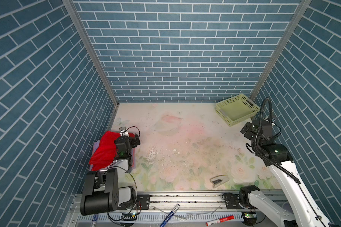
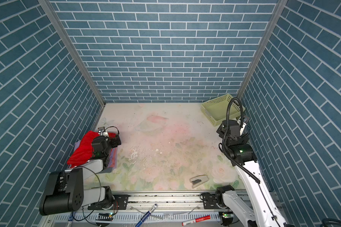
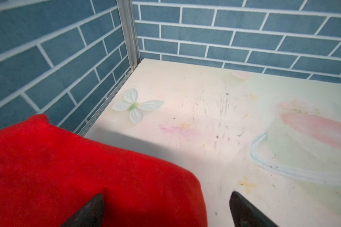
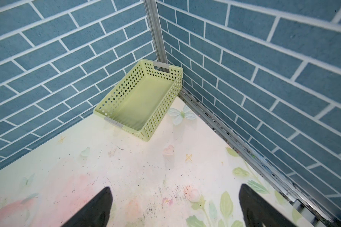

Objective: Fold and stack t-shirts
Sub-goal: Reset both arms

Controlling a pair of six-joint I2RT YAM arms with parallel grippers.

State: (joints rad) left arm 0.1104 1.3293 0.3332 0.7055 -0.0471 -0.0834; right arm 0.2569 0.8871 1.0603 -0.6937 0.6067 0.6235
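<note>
A bright red t-shirt [image 1: 104, 149] [image 2: 81, 150] lies on top of a stack at the table's left edge. Lavender and pink cloth [image 2: 114, 157] shows at the stack's edges beneath it. My left gripper [image 3: 166, 198] hovers open over the back right corner of the red t-shirt [image 3: 67, 167]. One fingertip [image 3: 97, 202] is above the cloth and the other is above bare table. Nothing is clamped between them. My right gripper [image 4: 174, 194] is open and empty over the table at the far right, pointing towards the back corner.
A pale yellow-green perforated basket [image 1: 222, 115] [image 2: 209, 116] [image 4: 126, 86] stands empty in the back right corner. A grey stapler [image 1: 219, 180] [image 2: 198, 180] lies near the front edge. Three markers [image 1: 169, 215] lie on the front rail. Blue brick-pattern walls close three sides.
</note>
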